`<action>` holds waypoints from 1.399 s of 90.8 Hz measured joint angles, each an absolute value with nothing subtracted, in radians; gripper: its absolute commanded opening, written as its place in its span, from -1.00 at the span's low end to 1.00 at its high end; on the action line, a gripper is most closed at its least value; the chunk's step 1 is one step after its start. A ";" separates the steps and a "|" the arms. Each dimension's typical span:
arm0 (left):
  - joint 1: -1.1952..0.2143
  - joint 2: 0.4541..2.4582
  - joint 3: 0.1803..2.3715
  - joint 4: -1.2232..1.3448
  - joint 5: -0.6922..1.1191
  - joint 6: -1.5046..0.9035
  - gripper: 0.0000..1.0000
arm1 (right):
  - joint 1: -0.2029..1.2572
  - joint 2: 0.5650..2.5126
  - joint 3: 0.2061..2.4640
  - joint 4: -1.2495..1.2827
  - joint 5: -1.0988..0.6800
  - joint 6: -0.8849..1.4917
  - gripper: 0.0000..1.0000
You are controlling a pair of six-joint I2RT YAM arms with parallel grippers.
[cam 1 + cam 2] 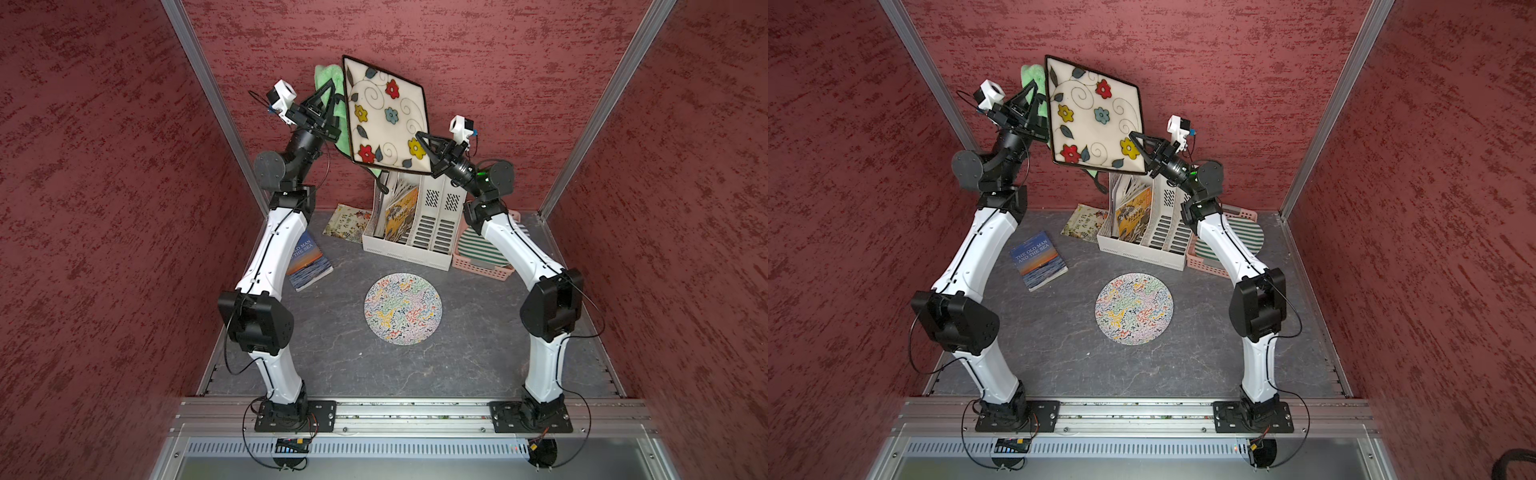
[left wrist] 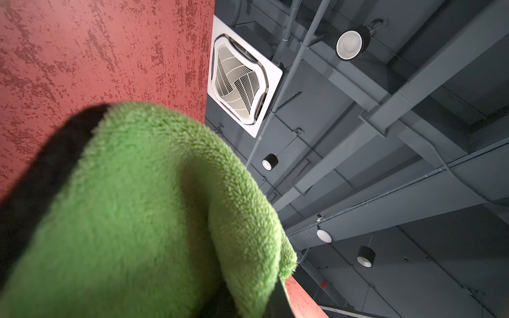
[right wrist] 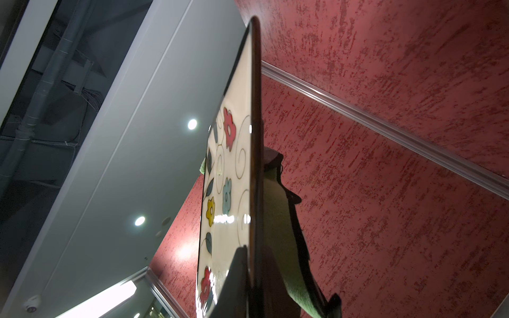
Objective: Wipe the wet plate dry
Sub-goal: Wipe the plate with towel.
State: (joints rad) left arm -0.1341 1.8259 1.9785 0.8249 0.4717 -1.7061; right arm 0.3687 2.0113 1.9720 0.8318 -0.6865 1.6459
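Above worktop [image 1: 332, 353], brace floral plate [image 1: 386, 112] in clamped right claw [image 1: 422, 139]; sweep green towel [image 2: 137, 206], pinched in left claw [image 1: 334, 89], across back.

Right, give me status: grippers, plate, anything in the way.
Right gripper shut on edge of square cream flowered plate, held up, tilted. Left gripper shut on fluffy green cloth behind the plate. No obstruction seen.

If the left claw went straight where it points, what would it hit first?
Probably nothing: past the green cloth it grips, the left gripper faces open air beside the red wall.
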 measured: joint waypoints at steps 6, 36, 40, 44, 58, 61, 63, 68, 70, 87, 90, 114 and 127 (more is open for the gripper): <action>-0.147 1.835 1.977 0.817 0.464 -1.708 -1.00 | 0.369 2.012 1.973 0.839 -0.688 1.645 -1.00; -0.286 1.905 2.019 0.766 0.444 -1.701 -1.00 | 0.380 2.133 2.292 0.737 -0.719 1.565 -1.00; -0.311 1.912 2.017 0.763 0.450 -1.701 -1.00 | 0.372 2.154 2.361 0.697 -0.717 1.539 -1.00; -0.334 1.913 2.004 0.763 0.458 -1.701 -1.00 | 0.363 2.165 2.415 0.648 -0.713 1.517 -1.00; -0.383 1.905 1.957 0.764 0.481 -1.697 -1.00 | 0.293 2.161 2.469 0.569 -0.704 1.479 -1.00; -0.380 1.905 1.957 0.761 0.484 -1.695 -1.00 | 0.272 2.157 2.461 0.568 -0.704 1.476 -1.00; -0.374 1.905 1.957 0.759 0.486 -1.694 -1.00 | 0.261 2.154 2.448 0.568 -0.703 1.475 -1.00; -0.354 1.905 1.971 0.749 0.488 -1.692 -1.00 | 0.240 2.135 2.396 0.571 -0.704 1.476 -1.00; -0.344 1.906 1.981 0.739 0.488 -1.690 -1.00 | 0.232 2.125 2.368 0.573 -0.703 1.476 -1.00; -0.284 1.985 2.172 0.692 0.464 -1.698 -1.00 | 0.284 2.041 2.145 0.654 -0.690 1.512 -1.00; -0.284 2.006 2.206 0.692 0.456 -1.699 -1.00 | 0.305 2.023 2.115 0.668 -0.688 1.510 -1.00; -0.416 2.017 2.157 0.783 0.426 -1.716 -1.00 | 0.328 2.029 2.277 0.615 -0.710 1.427 -1.00; -0.500 1.892 1.836 0.865 0.446 -1.705 -1.00 | 0.266 2.056 2.387 0.524 -0.675 1.379 -1.00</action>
State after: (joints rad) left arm -0.4995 1.8919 1.8359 0.8654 0.4461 -1.7050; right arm 0.2657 2.0563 2.3867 0.5243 -0.6746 1.3788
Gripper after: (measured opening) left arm 0.093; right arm 0.116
